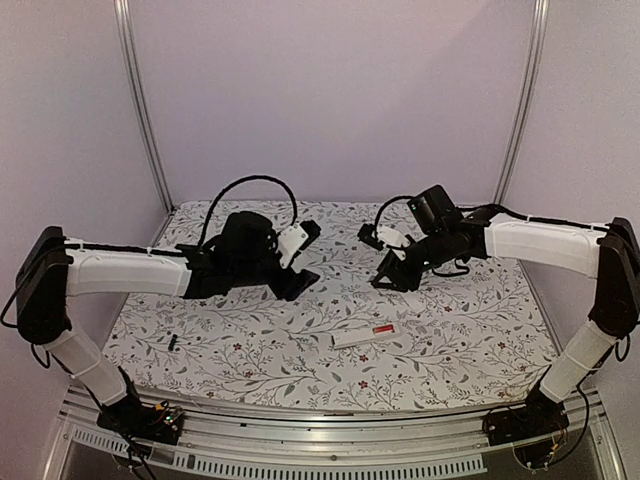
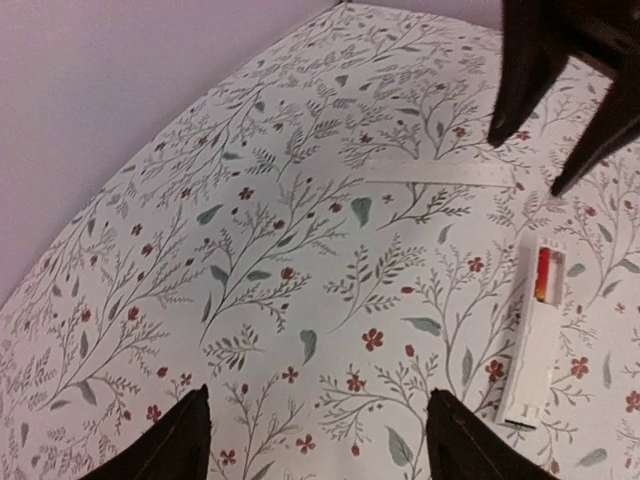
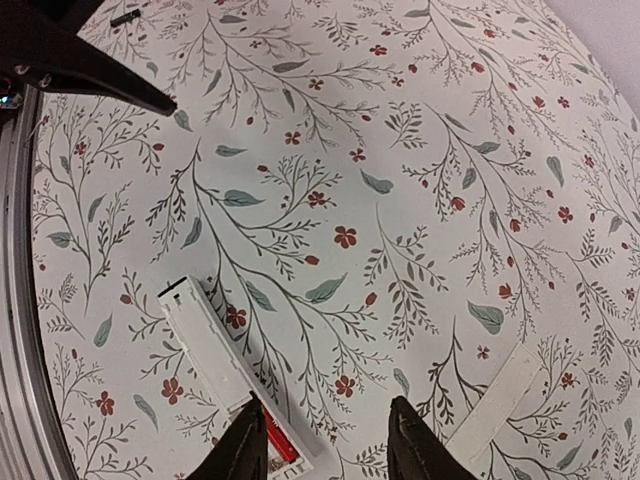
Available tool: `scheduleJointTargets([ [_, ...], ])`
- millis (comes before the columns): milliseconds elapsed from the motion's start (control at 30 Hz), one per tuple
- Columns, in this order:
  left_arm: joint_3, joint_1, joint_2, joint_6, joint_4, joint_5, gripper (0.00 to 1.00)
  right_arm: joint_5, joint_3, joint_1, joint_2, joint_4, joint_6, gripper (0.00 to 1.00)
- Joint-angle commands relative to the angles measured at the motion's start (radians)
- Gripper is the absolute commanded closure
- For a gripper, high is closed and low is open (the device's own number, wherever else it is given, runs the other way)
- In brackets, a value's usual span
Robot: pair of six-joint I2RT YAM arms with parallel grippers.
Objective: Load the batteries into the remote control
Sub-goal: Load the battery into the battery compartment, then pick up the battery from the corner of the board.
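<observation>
Since one cell was already seated and the other was not, the scene was laid out as a job half done. The remote control [image 1: 362, 338] was found lying flat on the floral cloth [image 1: 250, 365], toward the near edge, with its slot side up and the red-orange battery [image 2: 543, 275] seen inside the slot at one end. That upward-facing slot was judged to suit a second cell being lowered in from above. The black battery [image 1: 172, 342] was seen lying loose on the cloth, well apart from the remote and over on the left arm's side. The thin white cover strip [image 2: 440, 172] was set down beyond the remote and apart from it, where the slot would not be blocked. Both arms were held raised above the cloth, with their tips angled toward one another over the middle. The left gripper [image 2: 320, 390] was seen with its fingers spread wide and only bare cloth between them, so nothing was held or touched. The right gripper [image 3: 327, 403] was parted less widely and was likewise empty. In its wrist view one fingertip overlapped the battery end of the remote, but from above it appeared to hang clear of it.
</observation>
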Motion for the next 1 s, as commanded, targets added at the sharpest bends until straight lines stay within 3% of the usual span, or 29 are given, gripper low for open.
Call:
scheduleJointTargets([
  [0,0.160,0.040,0.069,-0.374,-0.759,-0.441,0.26,0.138,0.035,0.002,-0.006,0.065,0.192,0.59],
  [100,0.186,0.043,0.114,-0.442,-1.024,-0.593,0.19,0.143,0.029,0.002,-0.005,0.070,0.239,0.58],
  [167,0.206,0.063,0.134,-0.468,-1.117,-0.632,0.11,0.133,0.016,0.002,-0.010,0.076,0.250,0.55],
  [233,0.242,0.096,0.140,-0.439,-1.149,-0.568,0.12,0.133,0.007,0.002,-0.014,0.077,0.253,0.48],
  [400,0.309,0.187,0.139,-0.405,-1.206,-0.567,0.11,0.126,-0.031,0.002,-0.033,0.080,0.271,0.35],
  [533,0.364,0.245,0.079,-0.534,-1.223,-0.580,0.14,0.117,-0.064,0.003,-0.061,0.098,0.283,0.32],
  [700,0.095,0.263,-0.219,-0.791,-0.851,-0.537,0.14,0.066,-0.070,0.003,-0.076,0.118,0.297,0.30],
  [833,-0.170,0.281,-0.431,-1.204,-0.798,-0.625,0.16,0.020,-0.066,0.005,-0.082,0.124,0.307,0.30],
  [967,-0.298,0.285,-0.566,-1.398,-0.833,-0.715,0.16,-0.014,-0.065,0.008,-0.086,0.121,0.305,0.30],
])
